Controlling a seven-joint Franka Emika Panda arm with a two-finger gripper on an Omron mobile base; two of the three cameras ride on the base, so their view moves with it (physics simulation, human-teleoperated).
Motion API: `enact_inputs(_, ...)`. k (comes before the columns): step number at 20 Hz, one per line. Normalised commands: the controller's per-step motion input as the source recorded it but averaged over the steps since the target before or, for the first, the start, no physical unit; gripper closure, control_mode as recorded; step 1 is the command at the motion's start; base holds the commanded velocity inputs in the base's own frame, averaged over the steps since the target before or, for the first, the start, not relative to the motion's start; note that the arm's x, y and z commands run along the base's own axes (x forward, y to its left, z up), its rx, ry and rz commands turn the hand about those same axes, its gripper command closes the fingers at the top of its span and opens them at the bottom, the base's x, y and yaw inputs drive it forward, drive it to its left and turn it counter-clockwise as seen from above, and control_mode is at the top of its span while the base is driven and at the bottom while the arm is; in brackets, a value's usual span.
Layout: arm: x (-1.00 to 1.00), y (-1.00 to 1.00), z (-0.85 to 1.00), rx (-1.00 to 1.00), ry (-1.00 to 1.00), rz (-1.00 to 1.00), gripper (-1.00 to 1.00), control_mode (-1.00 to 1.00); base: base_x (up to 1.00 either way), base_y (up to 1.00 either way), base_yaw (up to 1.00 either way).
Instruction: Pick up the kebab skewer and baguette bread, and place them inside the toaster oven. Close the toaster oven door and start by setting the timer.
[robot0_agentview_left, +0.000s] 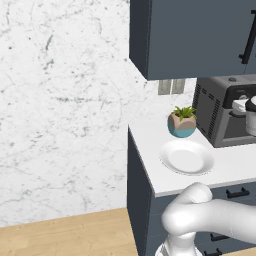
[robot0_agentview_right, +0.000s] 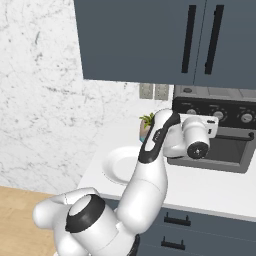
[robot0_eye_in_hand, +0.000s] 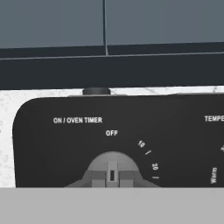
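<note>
Close up, timer knob (robot0_eye_in_hand: 112, 168) dead ahead on the toaster oven (robot0_agentview_left: 218, 112), fingers' spread impossible to tell, white plate (robot0_agentview_left: 187, 157) well apart.

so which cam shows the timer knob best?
Hand view: timer knob fills the centre below the OFF mark. Right base view shows the toaster oven knobs small; left base view has the arm across its front.

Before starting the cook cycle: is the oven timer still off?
Off: the timer knob has its marker straight under the OFF label.
</note>
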Motion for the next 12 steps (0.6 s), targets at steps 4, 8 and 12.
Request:
enact_inputs(4, 0.0, 0.0, 0.0, 0.0, 0.0, 0.0, 1.0, -1.0, 0.0, 0.0, 0.0)
enact_inputs(8, 0.02, 0.0, -0.09, 0.0, -0.01, 0.0, 1.0, -1.0, 0.0, 0.0, 0.0)
enact_inputs(12, 0.1, 0.0, -0.1, 0.0, -0.02, 0.0, 1.0, -1.0, 0.0, 0.0, 0.0)
